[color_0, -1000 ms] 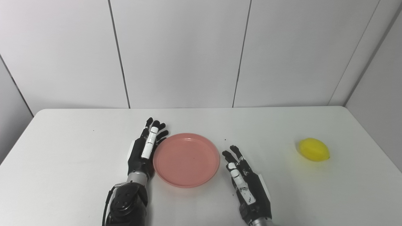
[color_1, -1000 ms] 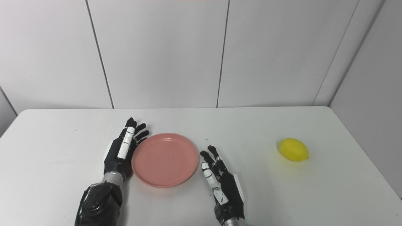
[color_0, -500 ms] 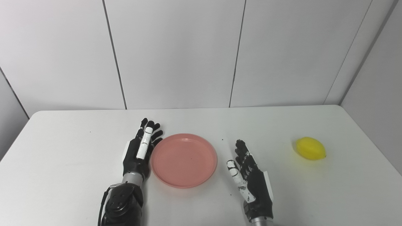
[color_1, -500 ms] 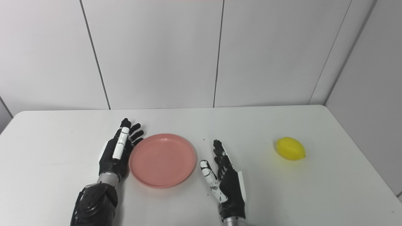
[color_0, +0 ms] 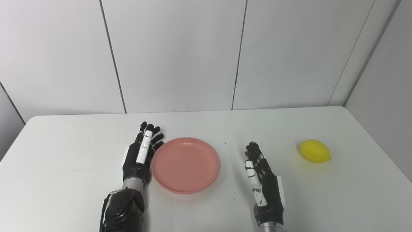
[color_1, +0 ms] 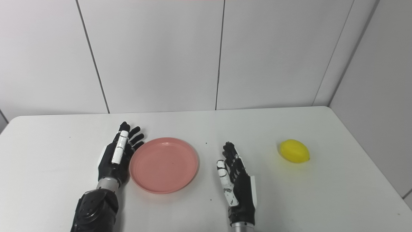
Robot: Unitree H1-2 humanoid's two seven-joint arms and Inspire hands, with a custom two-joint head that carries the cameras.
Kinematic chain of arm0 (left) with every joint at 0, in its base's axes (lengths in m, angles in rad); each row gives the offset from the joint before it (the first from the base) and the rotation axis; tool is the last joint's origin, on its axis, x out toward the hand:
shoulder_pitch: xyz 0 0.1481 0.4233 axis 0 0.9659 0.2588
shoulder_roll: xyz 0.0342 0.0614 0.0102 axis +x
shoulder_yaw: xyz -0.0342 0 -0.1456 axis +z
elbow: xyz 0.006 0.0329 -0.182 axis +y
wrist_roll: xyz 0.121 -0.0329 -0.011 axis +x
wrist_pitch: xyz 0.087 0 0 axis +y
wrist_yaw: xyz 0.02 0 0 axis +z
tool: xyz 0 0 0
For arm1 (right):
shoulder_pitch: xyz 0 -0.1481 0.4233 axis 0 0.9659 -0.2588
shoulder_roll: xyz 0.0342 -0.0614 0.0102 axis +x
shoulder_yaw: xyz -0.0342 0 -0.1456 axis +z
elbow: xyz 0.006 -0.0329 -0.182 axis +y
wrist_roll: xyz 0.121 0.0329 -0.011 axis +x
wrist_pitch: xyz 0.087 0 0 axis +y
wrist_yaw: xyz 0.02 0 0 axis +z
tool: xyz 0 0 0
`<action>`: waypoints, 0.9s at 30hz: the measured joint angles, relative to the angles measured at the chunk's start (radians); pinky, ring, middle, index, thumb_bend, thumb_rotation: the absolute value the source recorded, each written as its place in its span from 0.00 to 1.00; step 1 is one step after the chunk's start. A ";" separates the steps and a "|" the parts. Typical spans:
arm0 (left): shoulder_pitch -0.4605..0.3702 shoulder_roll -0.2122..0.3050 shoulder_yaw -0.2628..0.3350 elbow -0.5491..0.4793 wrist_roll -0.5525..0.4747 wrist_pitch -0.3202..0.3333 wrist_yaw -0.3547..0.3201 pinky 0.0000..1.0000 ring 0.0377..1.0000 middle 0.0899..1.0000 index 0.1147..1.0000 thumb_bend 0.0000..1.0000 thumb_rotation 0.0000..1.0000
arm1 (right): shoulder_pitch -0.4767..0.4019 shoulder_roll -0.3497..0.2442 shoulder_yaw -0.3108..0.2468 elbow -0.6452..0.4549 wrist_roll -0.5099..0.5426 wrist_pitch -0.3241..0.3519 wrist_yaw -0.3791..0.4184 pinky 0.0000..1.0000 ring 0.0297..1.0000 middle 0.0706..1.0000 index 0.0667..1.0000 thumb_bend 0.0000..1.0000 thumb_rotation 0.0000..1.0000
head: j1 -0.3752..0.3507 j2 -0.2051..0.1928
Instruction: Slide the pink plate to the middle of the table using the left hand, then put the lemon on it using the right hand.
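Item one, lemon [color_0: 315, 150]: likely a light, rigid plastic piece with a smooth, glossy skin, so expect it to roll or squirt away if you pinch it at the pointed ends; take it across the fat middle, fingers over the top and thumb opposite. It is bright yellow, oval, with a small nub at one end, lying on its side on the table [color_0: 64, 167] well to the right of your right robot hand [color_0: 264, 180] and a little farther out. That robot hand is open, fingers extended and close together, holding nothing, standing on edge just above or on the table; contact cannot be judged. Item two, plate [color_0: 186, 164]: probably thin, stiff plastic, light enough to skate on the smooth top, so push at the raised rim rather than lift. It is salmon pink, round, shallow, empty, lying flat between the two robot hands. Your left robot hand [color_0: 139, 156] is open too, fingers straight, its inner edge touching or just beside the plate's left rim.
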 measured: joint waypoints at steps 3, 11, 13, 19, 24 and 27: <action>-0.005 0.001 0.005 0.006 -0.006 -0.003 -0.003 0.82 0.82 0.85 0.96 0.66 0.72 | 0.029 -0.012 -0.009 -0.042 -0.071 0.078 -0.009 0.82 0.84 0.85 0.84 0.81 0.85 | -0.006 -0.008; -0.029 0.009 0.007 0.049 -0.010 -0.021 -0.012 0.86 0.84 0.86 0.97 0.66 0.72 | 0.002 -0.089 -0.037 -0.153 -0.159 0.280 0.015 0.74 0.81 0.82 0.84 0.83 0.83 | -0.034 -0.017; -0.030 0.013 0.011 0.049 -0.022 -0.021 -0.021 0.86 0.84 0.84 0.95 0.66 0.72 | -0.020 -0.112 -0.040 -0.175 -0.192 0.315 0.016 0.76 0.80 0.81 0.83 0.84 0.84 | -0.067 -0.021; -0.036 0.026 0.012 0.059 -0.024 -0.021 -0.026 0.85 0.84 0.86 0.95 0.68 0.74 | -0.061 -0.171 -0.061 -0.191 -0.221 0.368 0.028 0.67 0.72 0.74 0.80 0.83 0.79 | -0.098 -0.028; -0.039 0.032 0.012 0.065 -0.024 -0.023 -0.033 0.84 0.85 0.87 0.93 0.67 0.75 | -0.095 -0.198 -0.092 -0.191 -0.192 0.388 0.046 0.64 0.70 0.71 0.75 0.84 0.73 | -0.101 -0.026; -0.039 0.032 0.013 0.066 -0.025 -0.024 -0.037 0.85 0.85 0.86 0.93 0.68 0.74 | -0.120 -0.223 -0.105 -0.192 -0.193 0.388 0.046 0.65 0.71 0.72 0.75 0.83 0.72 | -0.100 -0.025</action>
